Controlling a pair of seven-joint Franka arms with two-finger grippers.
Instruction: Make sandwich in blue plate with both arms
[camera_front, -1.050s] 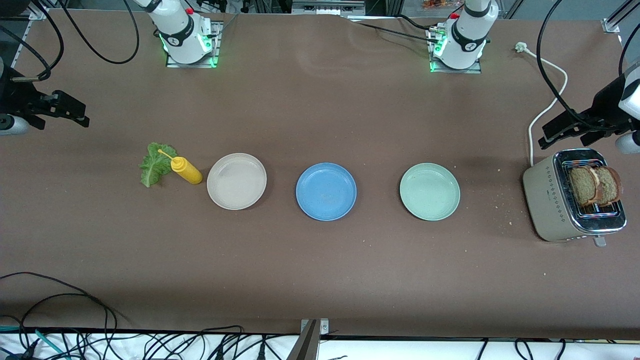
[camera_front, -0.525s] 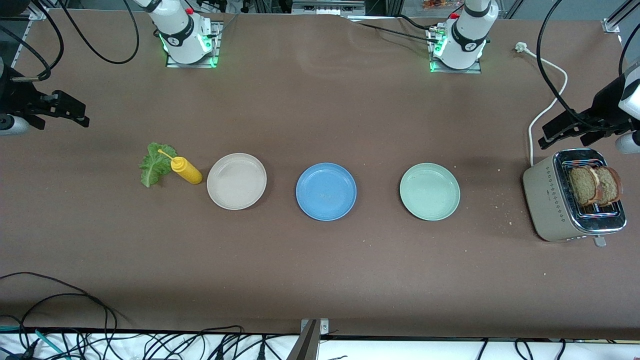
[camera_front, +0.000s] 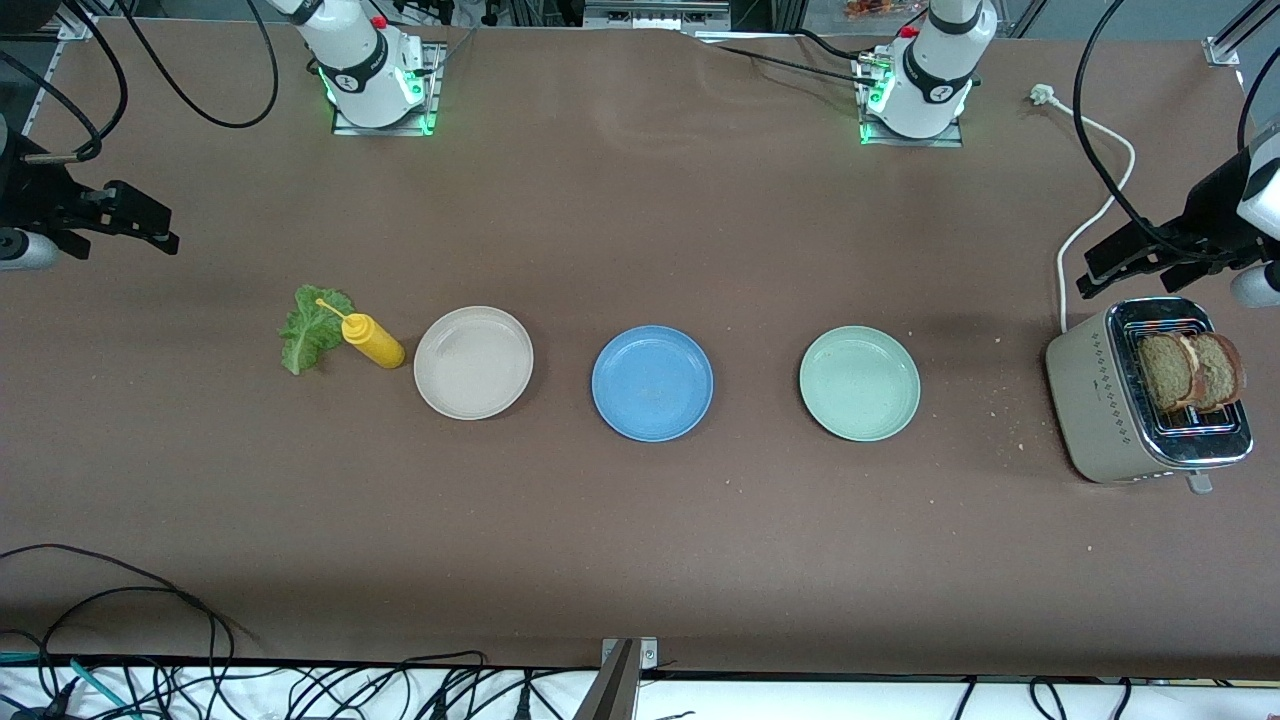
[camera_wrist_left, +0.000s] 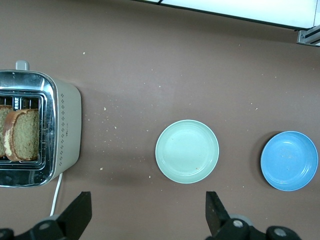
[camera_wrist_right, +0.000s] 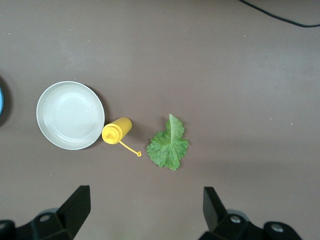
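Both end effectors released, blue plate bare.
I see the left end effector spread above the bench near the toaster holding bread slices; the right end effector spread near the lettuce; blue plate mid-bench between two other plates.

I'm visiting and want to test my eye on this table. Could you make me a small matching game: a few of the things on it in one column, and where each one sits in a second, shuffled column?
Things:
1. bread slices
2. blue plate
3. lettuce leaf
4. yellow bottle

Places:
A. lying on its side between the lettuce leaf and the beige plate
B. standing in the toaster
C. flat on the table, nearest the right arm's end
D. between the beige plate and the green plate

Pairs: 1-B, 2-D, 3-C, 4-A
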